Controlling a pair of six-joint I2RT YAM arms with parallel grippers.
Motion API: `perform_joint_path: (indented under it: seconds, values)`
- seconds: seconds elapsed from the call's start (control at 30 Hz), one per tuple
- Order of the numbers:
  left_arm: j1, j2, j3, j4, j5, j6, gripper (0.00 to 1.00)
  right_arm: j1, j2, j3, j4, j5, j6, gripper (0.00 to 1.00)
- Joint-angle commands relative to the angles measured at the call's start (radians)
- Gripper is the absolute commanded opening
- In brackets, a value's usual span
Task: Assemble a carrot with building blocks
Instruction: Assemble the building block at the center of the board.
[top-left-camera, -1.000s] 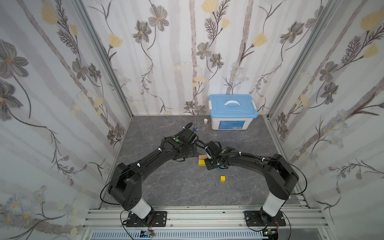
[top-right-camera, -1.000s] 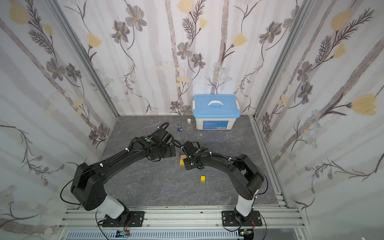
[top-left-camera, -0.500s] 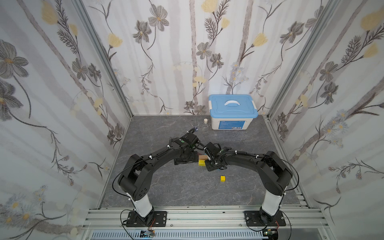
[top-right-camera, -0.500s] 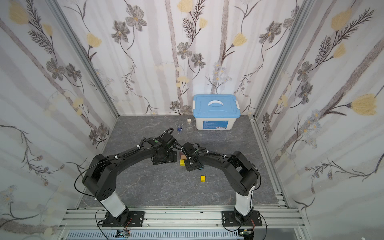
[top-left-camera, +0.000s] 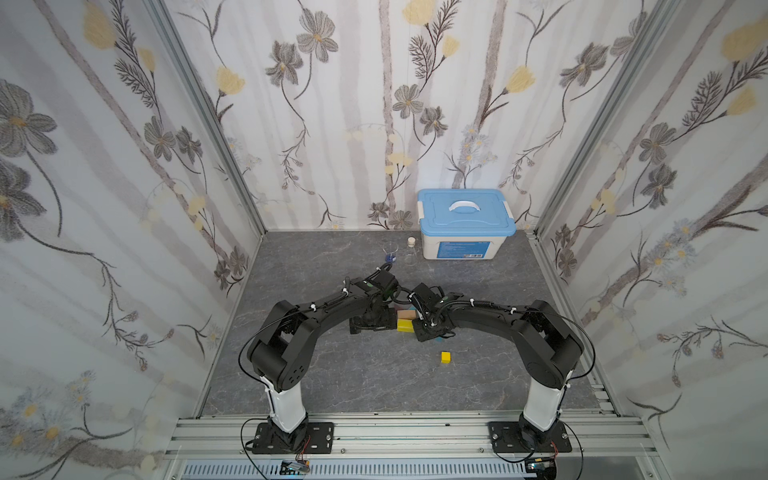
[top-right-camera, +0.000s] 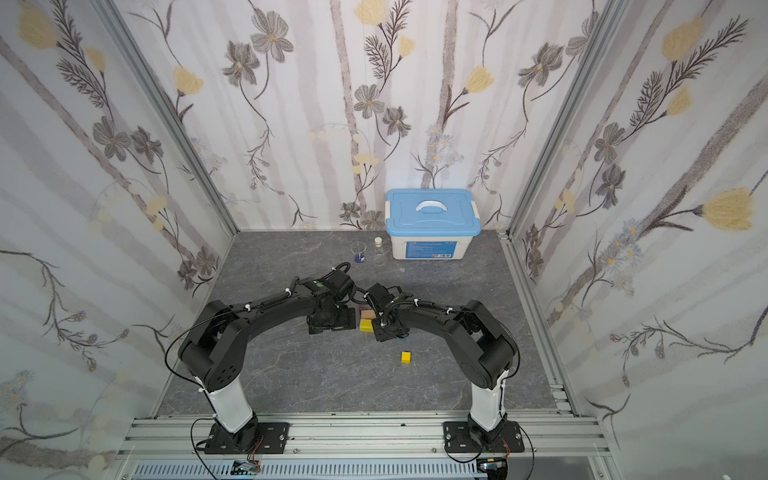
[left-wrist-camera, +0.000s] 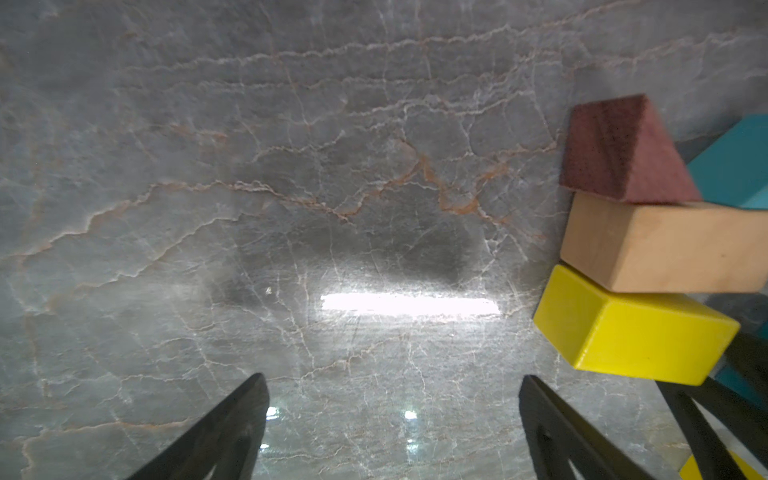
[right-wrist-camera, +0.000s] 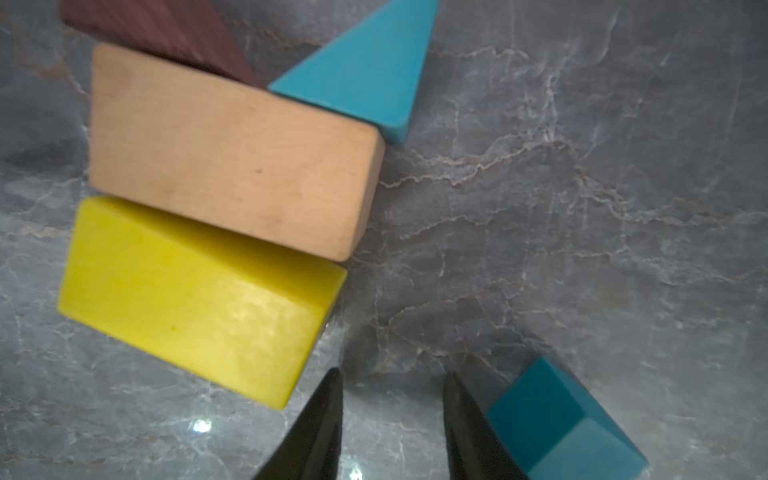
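since the earlier frame the left arm's elbow has swung in toward the middle; the blocks lie where they did. the carrot (right-wrist-camera: 232, 166) is half built near the table's (left-wrist-camera: 291, 166) centre: maroon triangle (left-wrist-camera: 619, 153) and teal triangle (right-wrist-camera: 365, 70) touch the tan bar (right-wrist-camera: 257, 137), with the yellow bar (right-wrist-camera: 195, 303) pressed against its other long side. the teal bar (right-wrist-camera: 561, 424) lies loose just beside the right gripper (right-wrist-camera: 392, 372), whose jaws are narrowly parted and empty. the yellow cube (top-left-camera: 446, 357) sits well apart. the left gripper (left-wrist-camera: 392, 378) is spread wide, holding nothing. the bar looks light, rigid and glossy, so probably slick; pinching its long flat sides at mid-length seems safest.
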Motion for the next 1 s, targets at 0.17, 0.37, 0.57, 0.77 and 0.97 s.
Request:
perform_joint_path:
  seconds: [0.17,0.37,0.57,0.77,0.97]
  values:
    - [0.001,-0.013,-0.012,0.009,-0.036,-0.001,0.97,0.015,-0.059,-0.018,0.056,-0.039,0.025,0.4]
    - [0.003,0.007,-0.007,0.026,-0.029,0.005,0.97,0.018,-0.039,0.0,0.082,-0.056,0.024,0.41]
    - [0.002,0.017,-0.007,0.031,-0.031,0.005,0.98,0.018,-0.034,0.005,0.097,-0.048,0.035,0.41]
    - [0.002,0.024,-0.009,0.037,-0.029,0.006,0.98,0.015,-0.022,0.009,0.1,-0.025,0.042,0.41]
    - [0.003,0.032,-0.009,0.037,-0.027,0.009,0.99,0.008,-0.02,0.008,0.101,-0.004,0.046,0.41]
